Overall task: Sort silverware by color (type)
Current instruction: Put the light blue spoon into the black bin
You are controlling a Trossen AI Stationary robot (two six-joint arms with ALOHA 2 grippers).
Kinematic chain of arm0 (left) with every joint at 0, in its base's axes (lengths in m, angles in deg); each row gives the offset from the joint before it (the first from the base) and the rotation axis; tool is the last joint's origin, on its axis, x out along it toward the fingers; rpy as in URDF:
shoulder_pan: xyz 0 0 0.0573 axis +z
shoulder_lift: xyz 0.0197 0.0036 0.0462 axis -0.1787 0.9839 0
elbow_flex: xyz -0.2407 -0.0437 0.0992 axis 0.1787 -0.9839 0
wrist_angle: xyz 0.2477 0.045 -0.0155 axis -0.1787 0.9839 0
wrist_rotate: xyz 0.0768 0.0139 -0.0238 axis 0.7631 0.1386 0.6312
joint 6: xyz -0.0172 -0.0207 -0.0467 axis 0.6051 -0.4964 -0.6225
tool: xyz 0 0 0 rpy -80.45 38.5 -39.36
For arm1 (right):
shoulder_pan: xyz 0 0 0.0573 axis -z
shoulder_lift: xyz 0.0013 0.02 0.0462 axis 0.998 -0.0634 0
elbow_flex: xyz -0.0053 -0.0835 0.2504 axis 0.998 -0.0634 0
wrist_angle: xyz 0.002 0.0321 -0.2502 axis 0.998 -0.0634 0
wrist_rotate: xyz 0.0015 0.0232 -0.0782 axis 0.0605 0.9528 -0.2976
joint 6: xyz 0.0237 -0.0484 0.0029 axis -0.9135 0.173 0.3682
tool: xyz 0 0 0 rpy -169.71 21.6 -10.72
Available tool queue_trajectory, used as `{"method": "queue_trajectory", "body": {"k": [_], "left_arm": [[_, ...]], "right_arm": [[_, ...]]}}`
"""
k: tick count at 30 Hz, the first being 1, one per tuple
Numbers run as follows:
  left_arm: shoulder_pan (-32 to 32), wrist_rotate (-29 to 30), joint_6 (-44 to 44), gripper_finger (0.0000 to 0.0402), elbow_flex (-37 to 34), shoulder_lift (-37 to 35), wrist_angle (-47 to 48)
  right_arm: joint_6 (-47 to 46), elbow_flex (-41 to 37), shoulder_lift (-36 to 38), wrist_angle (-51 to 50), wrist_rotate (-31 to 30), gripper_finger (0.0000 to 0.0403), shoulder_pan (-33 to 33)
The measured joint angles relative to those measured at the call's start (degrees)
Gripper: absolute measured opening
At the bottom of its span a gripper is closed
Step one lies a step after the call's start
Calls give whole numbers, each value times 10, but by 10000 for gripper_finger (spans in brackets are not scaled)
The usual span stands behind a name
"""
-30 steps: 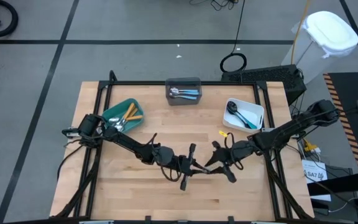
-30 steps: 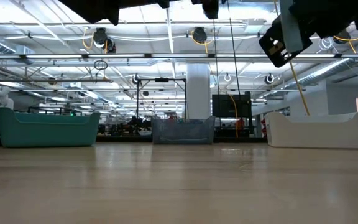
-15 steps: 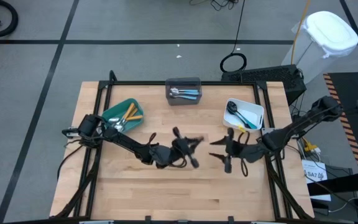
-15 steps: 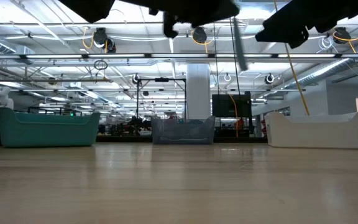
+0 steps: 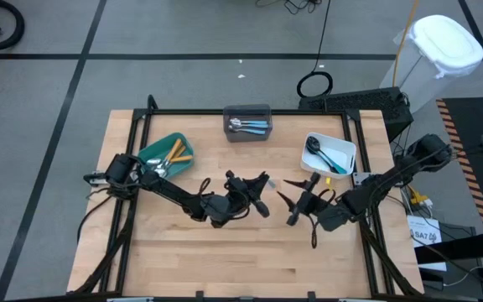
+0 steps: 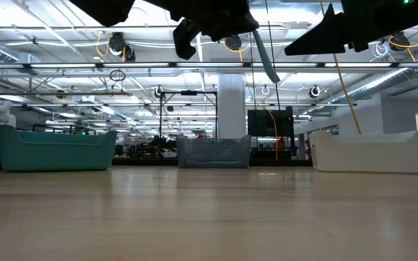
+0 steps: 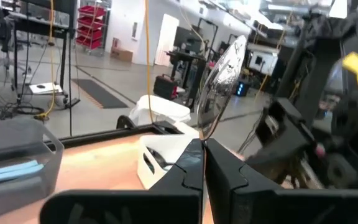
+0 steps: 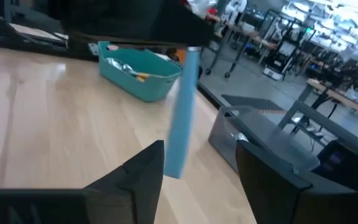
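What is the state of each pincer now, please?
Left pincer: closed on a blue-handled spoon.
Right pincer: open, holding nothing; the spoon's blue handle hangs in front of it.

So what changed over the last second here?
The grippers both moved toward the bins from their meeting point mid-table. The left gripper moved toward the grey bin, shut on the blue-handled spoon. The right gripper opened, letting go, and moved toward the bins too. The teal bin and white bin stayed put.
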Motion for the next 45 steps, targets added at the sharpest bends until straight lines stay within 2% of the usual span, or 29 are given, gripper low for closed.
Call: {"method": "queue_trajectory", "body": {"k": [6,18,24,28,36,42,45], "left_arm": [[1,3,-17,3,0,0,-22],[2,23,-45,3,0,0,-25],[5,24,-53,3,0,0,-21],[7,24,-53,3,0,0,-21],[16,24,-50,3,0,0,-17],[16,25,-28,4,0,-1,2],[16,3,-11,32,0,-1,21]], "right_arm": [[45,0,-42,92,0,195,20],[23,0,-87,111,45,195,80],[27,0,-104,113,48,189,105],[39,0,-106,113,49,157,106],[52,0,-106,114,60,50,107],[59,0,-106,112,60,48,107],[60,-1,-106,110,63,48,109]]}}
